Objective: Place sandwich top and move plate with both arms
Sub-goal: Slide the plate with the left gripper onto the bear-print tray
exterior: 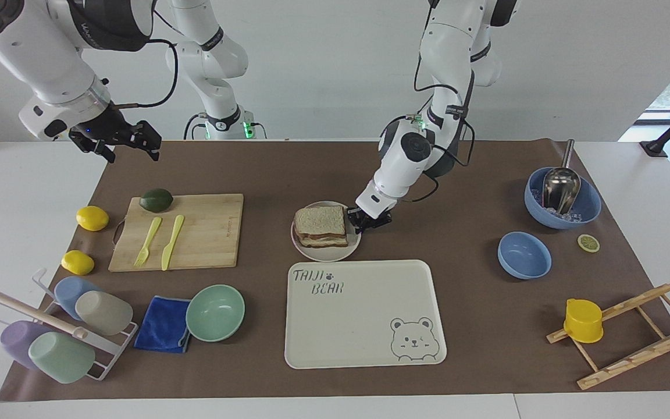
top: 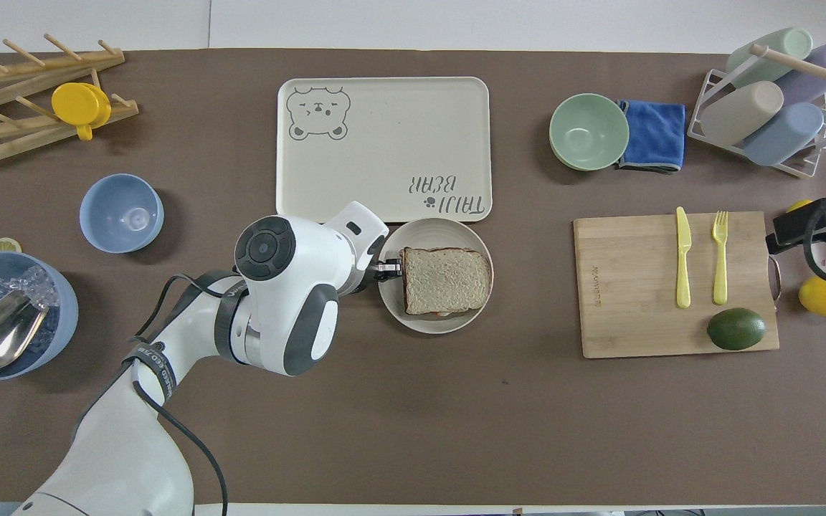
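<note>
The sandwich top lies on a stacked sandwich on the small round plate in the middle of the table. It also shows in the overhead view, as does the plate. My left gripper is shut on the plate's rim at the side toward the left arm's end, and shows in the overhead view too. My right gripper is open and empty, held in the air over the table's edge at the right arm's end, and is visible in the overhead view.
The cream bear tray lies just farther from the robots than the plate. A cutting board with an avocado, fork and knife lies toward the right arm's end. Two blue bowls stand toward the left arm's end.
</note>
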Robot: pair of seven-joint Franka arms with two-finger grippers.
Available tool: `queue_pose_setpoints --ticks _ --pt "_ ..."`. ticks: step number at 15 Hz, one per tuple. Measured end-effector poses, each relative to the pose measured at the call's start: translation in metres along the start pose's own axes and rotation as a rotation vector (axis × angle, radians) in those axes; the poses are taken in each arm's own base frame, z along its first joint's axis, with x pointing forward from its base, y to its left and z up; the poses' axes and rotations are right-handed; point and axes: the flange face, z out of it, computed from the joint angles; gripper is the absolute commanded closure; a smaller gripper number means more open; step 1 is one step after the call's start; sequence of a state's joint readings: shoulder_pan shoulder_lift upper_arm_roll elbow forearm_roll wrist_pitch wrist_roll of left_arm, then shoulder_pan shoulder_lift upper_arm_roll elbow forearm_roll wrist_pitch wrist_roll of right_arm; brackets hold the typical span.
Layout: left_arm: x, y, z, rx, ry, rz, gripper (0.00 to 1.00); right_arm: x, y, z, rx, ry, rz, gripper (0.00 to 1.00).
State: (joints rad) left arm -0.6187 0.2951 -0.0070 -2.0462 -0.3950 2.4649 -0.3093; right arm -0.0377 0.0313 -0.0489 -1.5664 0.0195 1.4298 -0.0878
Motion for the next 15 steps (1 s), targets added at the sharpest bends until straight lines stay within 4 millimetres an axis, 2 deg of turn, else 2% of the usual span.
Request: queue_pose_setpoints --ticks 4,8,12,15 --pt "0.018 -0.017 -0.029 -0.001 -0.039 -0.041 1.00 0.000 0.000 0.000 0.000 0.000 0.000 0.00" --pt "0.044 -0.032 -0.062 -0.018 -0.039 -0.080 1.00 0.000 0.000 0.000 0.000 0.000 0.000 0.00" --pt "0.075 -0.046 -0.096 -0.066 -0.009 -0.136 1.00 0.000 0.000 0.000 0.000 0.000 0.000 0.00" --pt "0.105 -0.058 -0.109 -0.089 -0.008 -0.171 1.00 0.000 0.000 0.000 0.000 0.000 0.000 0.00"
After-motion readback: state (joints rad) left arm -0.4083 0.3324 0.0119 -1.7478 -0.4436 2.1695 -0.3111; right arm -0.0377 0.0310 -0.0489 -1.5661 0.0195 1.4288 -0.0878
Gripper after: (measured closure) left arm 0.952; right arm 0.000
